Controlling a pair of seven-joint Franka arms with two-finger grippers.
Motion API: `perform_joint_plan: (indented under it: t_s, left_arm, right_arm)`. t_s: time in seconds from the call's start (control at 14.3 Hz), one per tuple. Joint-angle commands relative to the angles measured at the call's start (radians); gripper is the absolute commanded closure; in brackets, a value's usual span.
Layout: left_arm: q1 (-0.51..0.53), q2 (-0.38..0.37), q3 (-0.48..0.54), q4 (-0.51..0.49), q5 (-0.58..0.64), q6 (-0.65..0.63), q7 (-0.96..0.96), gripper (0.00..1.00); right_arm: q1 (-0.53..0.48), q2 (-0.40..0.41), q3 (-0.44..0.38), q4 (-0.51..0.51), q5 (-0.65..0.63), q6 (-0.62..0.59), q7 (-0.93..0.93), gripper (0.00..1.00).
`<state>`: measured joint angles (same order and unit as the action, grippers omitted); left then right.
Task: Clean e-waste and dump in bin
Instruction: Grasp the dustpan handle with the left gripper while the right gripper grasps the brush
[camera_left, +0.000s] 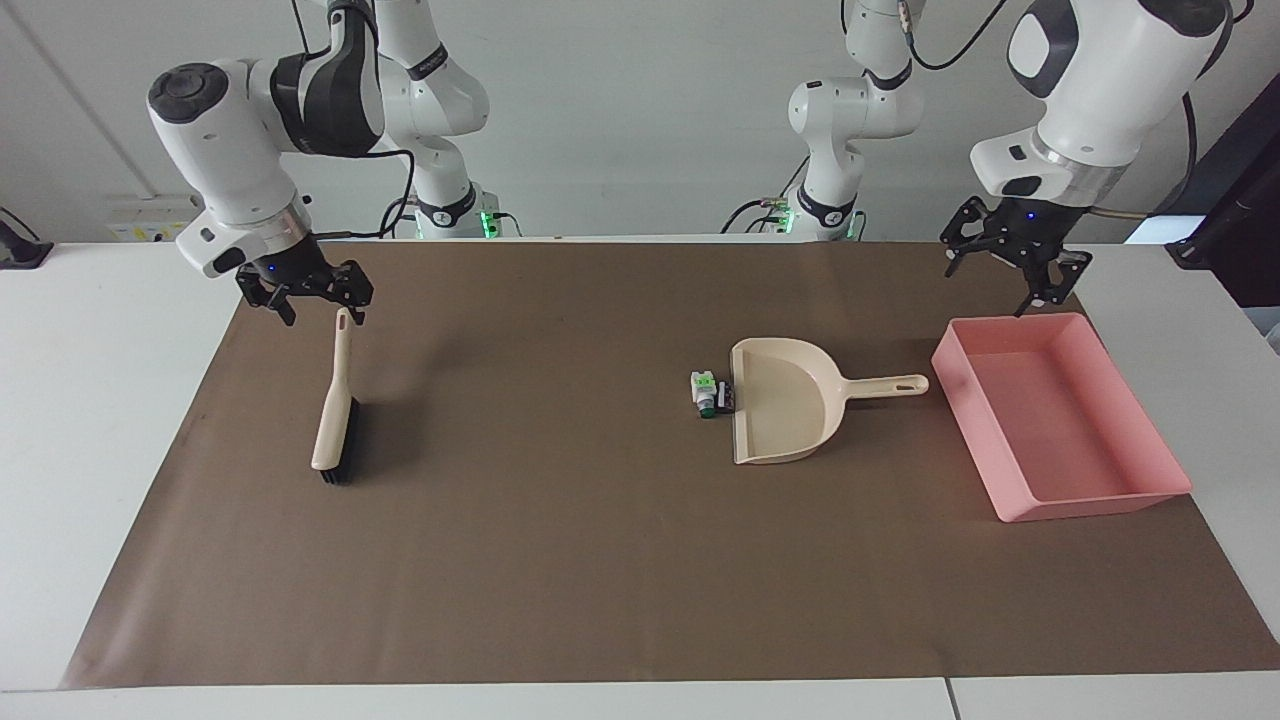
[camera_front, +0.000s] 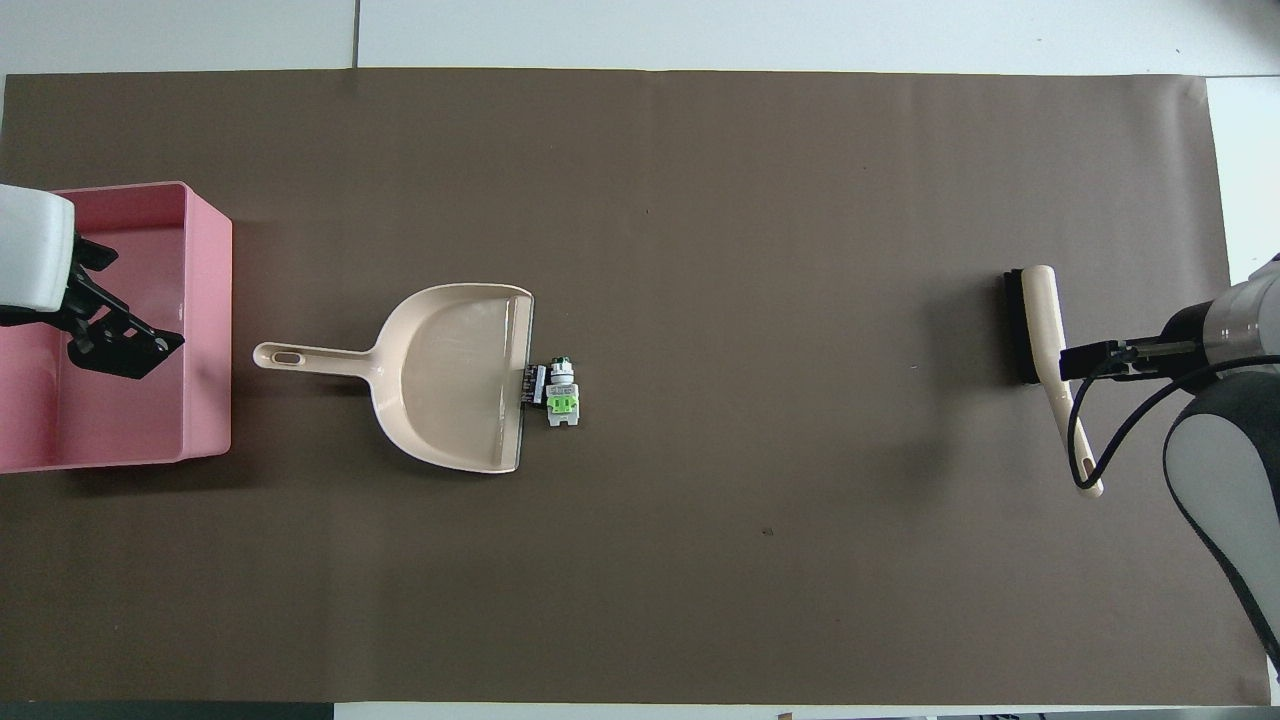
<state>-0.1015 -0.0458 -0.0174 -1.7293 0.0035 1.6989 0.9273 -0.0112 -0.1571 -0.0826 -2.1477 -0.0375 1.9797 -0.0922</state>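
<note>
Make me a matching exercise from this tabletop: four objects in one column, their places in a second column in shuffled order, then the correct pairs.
Column one:
1. beige plastic dustpan
2. beige hand brush with black bristles
3. shallow pink plastic tray
4. small white, green and black e-waste bits

Column two:
A. at the left arm's end of the table
B. under the open right gripper
C. at the dustpan's open mouth
D. between the bits and the tray, handle toward the tray

Pairs: 1-D, 2-B, 3-A, 4-C
</note>
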Motion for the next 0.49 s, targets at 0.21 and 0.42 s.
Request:
perform_joint_plan:
  t_s: [0.21,0.42]
  left_arm:
    - [-0.108,-0.013,0.004,-0.266,0.215,0.244,0.199,0.05]
    - [-0.133,0.033,0.004,-0.352,0.233,0.356,0.185,0.05]
  right_arm:
    - [-0.099,0.007,0.007,-0.221,0.024,0.241,-0.143,0.0]
    - [-0.099,0.016,0.007,-0.257,0.066,0.274,-0.13,0.0]
